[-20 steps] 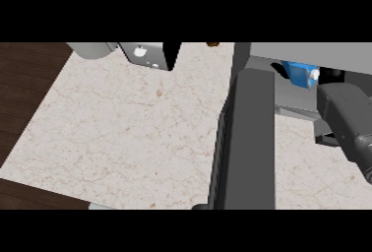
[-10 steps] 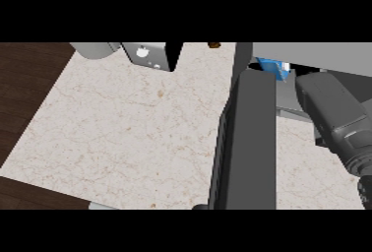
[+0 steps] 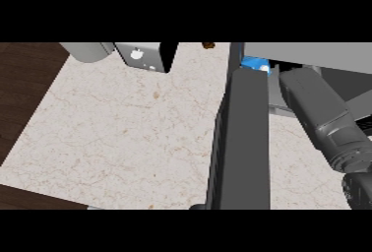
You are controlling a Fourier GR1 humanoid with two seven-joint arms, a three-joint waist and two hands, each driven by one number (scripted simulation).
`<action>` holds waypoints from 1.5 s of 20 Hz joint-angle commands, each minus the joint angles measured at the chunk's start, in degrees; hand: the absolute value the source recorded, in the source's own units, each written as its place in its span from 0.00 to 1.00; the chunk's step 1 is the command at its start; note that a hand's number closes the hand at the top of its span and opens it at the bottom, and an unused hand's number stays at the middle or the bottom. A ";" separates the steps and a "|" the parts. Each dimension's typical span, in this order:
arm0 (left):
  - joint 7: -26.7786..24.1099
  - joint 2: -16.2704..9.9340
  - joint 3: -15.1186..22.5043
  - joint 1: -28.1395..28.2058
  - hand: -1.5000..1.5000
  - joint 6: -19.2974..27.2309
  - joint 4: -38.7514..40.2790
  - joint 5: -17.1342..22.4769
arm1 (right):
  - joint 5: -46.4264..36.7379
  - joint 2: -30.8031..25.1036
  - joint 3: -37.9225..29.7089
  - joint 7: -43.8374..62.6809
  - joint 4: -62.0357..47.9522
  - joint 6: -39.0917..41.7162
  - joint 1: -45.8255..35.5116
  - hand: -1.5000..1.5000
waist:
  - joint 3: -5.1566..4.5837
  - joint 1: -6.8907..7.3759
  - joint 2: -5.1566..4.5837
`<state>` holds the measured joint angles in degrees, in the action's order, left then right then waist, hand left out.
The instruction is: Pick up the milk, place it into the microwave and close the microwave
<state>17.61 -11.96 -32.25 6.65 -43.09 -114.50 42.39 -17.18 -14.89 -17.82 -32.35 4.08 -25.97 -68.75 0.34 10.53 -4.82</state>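
Reaching further toward ten o'clock, the right forearm point(image 3: 320, 118) carried the milk point(image 3: 255, 64) deeper into the microwave point(image 3: 305, 51), hand hidden, grip untellable.

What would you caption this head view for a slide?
Right forearm reaches past the open microwave door toward the blue milk carton inside.

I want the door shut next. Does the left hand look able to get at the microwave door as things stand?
Probably not yet: no left hand shows in the head view. The open microwave door stands edge-on over the counter, with bare counter on its left side, so nothing visible blocks that approach.
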 commanded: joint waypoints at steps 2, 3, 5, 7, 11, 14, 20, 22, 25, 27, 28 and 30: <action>-0.18 1.44 1.02 0.11 0.00 -0.20 0.33 -1.86 | 2.21 2.07 -2.38 -0.14 1.93 -3.56 -1.45 0.00 | -0.11 -1.29 0.85; -0.54 1.95 1.07 0.96 0.00 -0.96 0.12 -2.05 | 2.27 0.77 -2.55 -1.03 2.19 -3.56 -0.50 0.00 | -0.12 -1.63 1.02; -0.45 2.63 1.37 1.36 0.00 -1.03 1.20 -3.14 | 2.74 1.06 -3.14 -2.09 2.47 -3.59 0.52 0.00 | -0.13 -2.68 1.24; -0.93 3.19 1.85 2.87 0.00 -3.12 1.51 -3.67 | 3.19 0.55 -3.65 -1.97 2.37 -2.82 1.08 0.00 | -0.18 -3.13 1.62; -2.16 5.98 3.08 2.27 0.00 -3.03 0.78 -7.25 | 1.50 -2.06 -2.02 -1.85 1.16 2.08 2.30 0.00 | -0.19 -4.70 2.08; -3.93 8.01 3.55 2.40 0.00 -4.50 2.57 -9.12 | 2.38 0.95 -2.80 -5.56 1.91 1.98 5.46 0.00 | -0.20 -5.68 2.49; -4.32 8.90 8.20 3.54 0.00 -10.33 3.09 -9.47 | 5.62 -1.12 -5.52 -9.03 2.26 14.48 9.03 0.00 | -0.16 -7.06 3.01; -3.76 11.52 11.05 6.17 0.00 -11.43 2.27 -10.62 | 6.22 0.46 -5.66 -9.57 1.96 19.45 9.92 0.00 | -0.20 -7.70 3.63; -3.22 10.11 13.38 6.37 0.00 -14.79 4.41 -11.41 | 7.95 1.88 -6.98 -12.53 2.51 24.64 11.55 0.00 | -0.19 -7.69 3.50; -4.14 10.31 14.42 4.89 0.00 -16.15 6.50 -13.03 | 9.49 2.46 -8.15 -14.30 2.70 27.89 14.01 0.00 | -0.23 -8.66 3.81; -4.05 11.04 15.10 5.82 0.00 -16.28 5.76 -14.71 | 9.50 4.28 -7.82 -14.35 2.81 28.33 14.57 0.00 | -0.27 -9.11 4.23; -5.87 11.89 16.08 5.75 0.00 -17.21 6.24 -17.61 | 10.90 5.01 -8.77 -15.52 2.84 31.60 16.97 0.00 | -0.30 -9.55 4.40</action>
<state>12.73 -0.98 -18.38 12.40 -57.04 -109.41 28.18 -8.39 -12.21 -25.23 -45.61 6.68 0.45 -54.99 0.09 1.94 -0.89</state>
